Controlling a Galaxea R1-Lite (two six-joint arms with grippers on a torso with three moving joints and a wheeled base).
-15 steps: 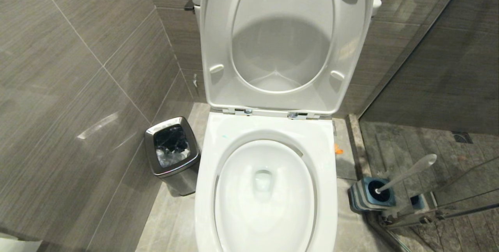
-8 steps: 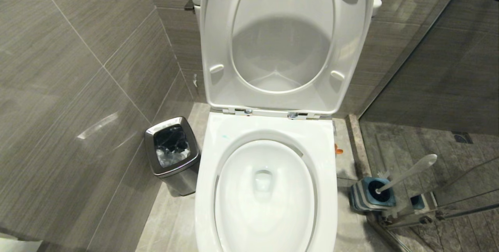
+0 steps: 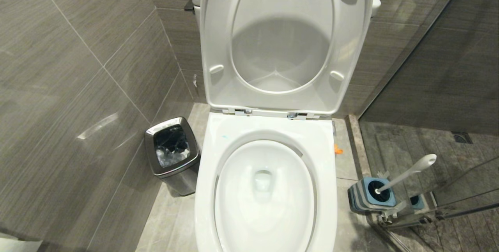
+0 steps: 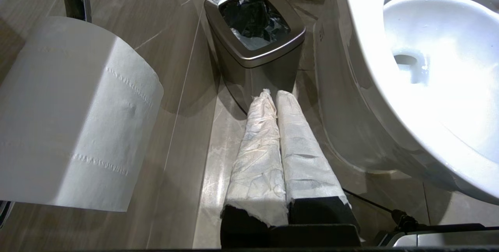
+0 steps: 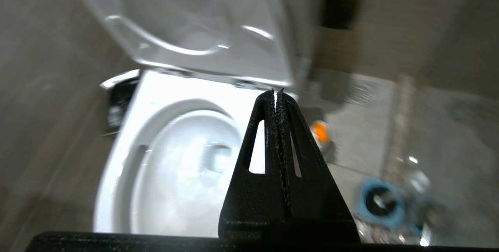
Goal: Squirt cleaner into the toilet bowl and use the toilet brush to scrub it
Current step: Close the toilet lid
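The toilet bowl (image 3: 265,193) is seen with its seat and lid (image 3: 284,41) tipped up against the wall, evidently so that the basin is left open for cleaning. Only a tiny teal spot of cleaner (image 3: 224,136) is made out on the flat rim behind the basin; no clear tint is seen in the water. A small square steel bin (image 3: 171,154) is stood on the floor just beside the bowl on the robot's left, and a toilet paper roll (image 4: 74,115) is hung near it. On the right, the blue-and-grey holder (image 3: 370,195) is set against the glass partition, where the toilet brush (image 3: 405,174) is stowed head-down with its white handle leaning away from the bowl.

The right end effector (image 5: 277,93) is closed and empty, held in the air above the bowl's right rim; the brush holder is seen near it, off to one side, untouched. The left end effector (image 4: 273,96), its fingers wrapped in white paper, is closed on nothing, low beside the bowl and pointed at the bin.
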